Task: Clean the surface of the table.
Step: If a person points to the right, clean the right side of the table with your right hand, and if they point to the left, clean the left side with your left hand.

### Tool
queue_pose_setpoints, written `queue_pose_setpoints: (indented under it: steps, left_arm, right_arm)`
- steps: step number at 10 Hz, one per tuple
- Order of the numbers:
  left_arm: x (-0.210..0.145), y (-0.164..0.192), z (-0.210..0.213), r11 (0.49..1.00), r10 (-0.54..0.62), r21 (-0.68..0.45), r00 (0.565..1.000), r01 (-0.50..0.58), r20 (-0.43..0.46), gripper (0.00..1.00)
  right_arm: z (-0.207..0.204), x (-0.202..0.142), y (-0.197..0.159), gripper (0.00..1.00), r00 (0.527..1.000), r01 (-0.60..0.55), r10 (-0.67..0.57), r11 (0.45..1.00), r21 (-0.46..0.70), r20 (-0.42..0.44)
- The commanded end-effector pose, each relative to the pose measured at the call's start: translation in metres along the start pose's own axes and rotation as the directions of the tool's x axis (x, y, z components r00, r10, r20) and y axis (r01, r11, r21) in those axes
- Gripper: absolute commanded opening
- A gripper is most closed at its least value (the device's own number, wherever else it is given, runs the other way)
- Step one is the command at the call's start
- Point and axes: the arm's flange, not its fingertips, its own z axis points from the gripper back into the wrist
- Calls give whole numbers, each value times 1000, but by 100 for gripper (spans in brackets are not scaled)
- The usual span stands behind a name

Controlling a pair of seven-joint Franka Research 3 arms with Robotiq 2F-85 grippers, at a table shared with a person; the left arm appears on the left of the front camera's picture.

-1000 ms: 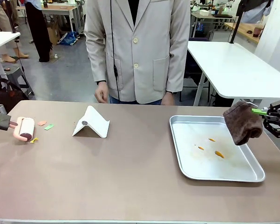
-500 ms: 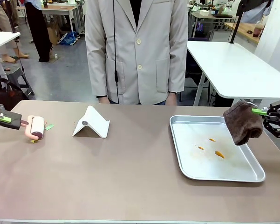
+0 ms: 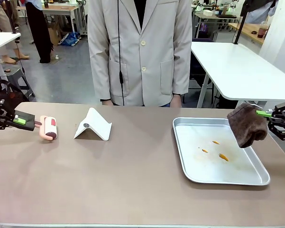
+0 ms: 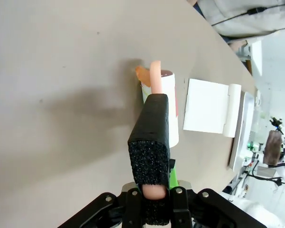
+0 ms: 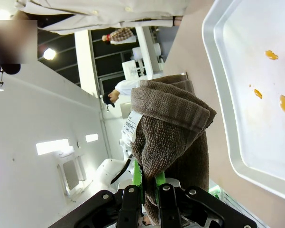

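The taupe table (image 3: pixel 133 185) spans the front view. At its left end my left gripper (image 3: pixel 20 120) is shut on the handle of a pink lint roller (image 3: pixel 49 128), whose drum rests on the tabletop. In the left wrist view the roller (image 4: pixel 168 99) lies just past my left gripper (image 4: pixel 154 190), with an orange scrap (image 4: pixel 142 75) at its end. My right gripper (image 3: pixel 264 114) is shut on a brown cloth (image 3: pixel 246 124), which hangs over the right rim of the silver tray (image 3: pixel 180 152). The right wrist view shows the cloth (image 5: pixel 173 128) bunched between the pads.
A white folded stand (image 3: pixel 92 125) sits right of the roller. The tray holds a few orange smears (image 3: pixel 222 156). A person in a pale jacket (image 3: pixel 140 47) stands at the far edge, hands low. White tables stand behind.
My left gripper has pushed the roller to the right across the table, over the coloured scraps, which no longer show in the front view. The right arm and cloth have not moved.
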Motion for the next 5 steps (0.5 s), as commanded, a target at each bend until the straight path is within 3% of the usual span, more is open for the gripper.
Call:
queue_pose_setpoints:
  steps: [1,5]
  left_arm:
    - [-17,-1,-25,1000,3,29,998,-1,-58,0]
    - [-3,-24,-35,999,-17,-31,998,15,-65,0]
  right_arm:
    - [2,0,3,0,1000,-4,4,1000,10,1]
    - [2,0,3,0,1000,-4,4,1000,10,1]
